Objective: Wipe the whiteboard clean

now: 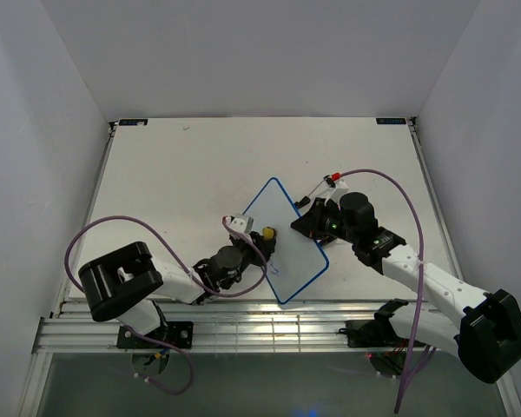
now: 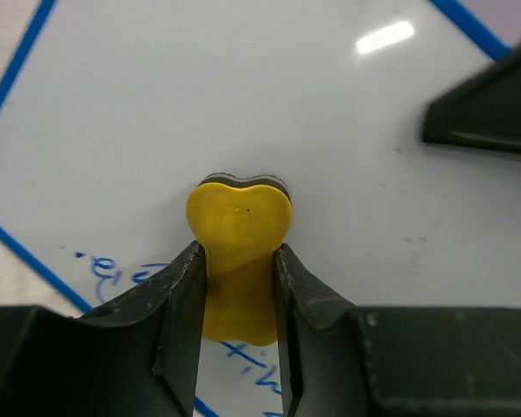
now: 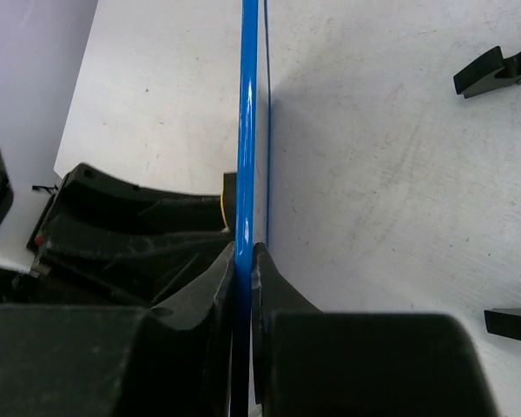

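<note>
Yellow eraser (image 2: 239, 213), squeezed tight in the left end effector (image 2: 239, 256), presses on the whiteboard (image 1: 291, 252) close to its left blue edge (image 1: 274, 287), while the right end effector (image 3: 245, 256) pinches the opposite edge (image 3: 248, 130), with wide white table (image 1: 191, 161) beyond.

Closed in on three sides by plain pale walls: left wall (image 1: 35, 130), back wall (image 1: 260, 52), right wall (image 1: 495, 113), all bare and faintly lilac. Filled between them by a white table (image 1: 200, 165), matt, scuffed and finely speckled up close. Marked with a small dark speck (image 1: 187, 128) near the far edge. Tagged with a small dark label (image 1: 132, 122) at the far left corner and another at the far right. Edged along the near side with silver aluminium rails (image 1: 269, 328), slotted, running left to right. Lit softly and evenly, with only faint shadows. Showed a dim grey-green strip (image 1: 269, 382) below the rails, too dark to make out.
</note>
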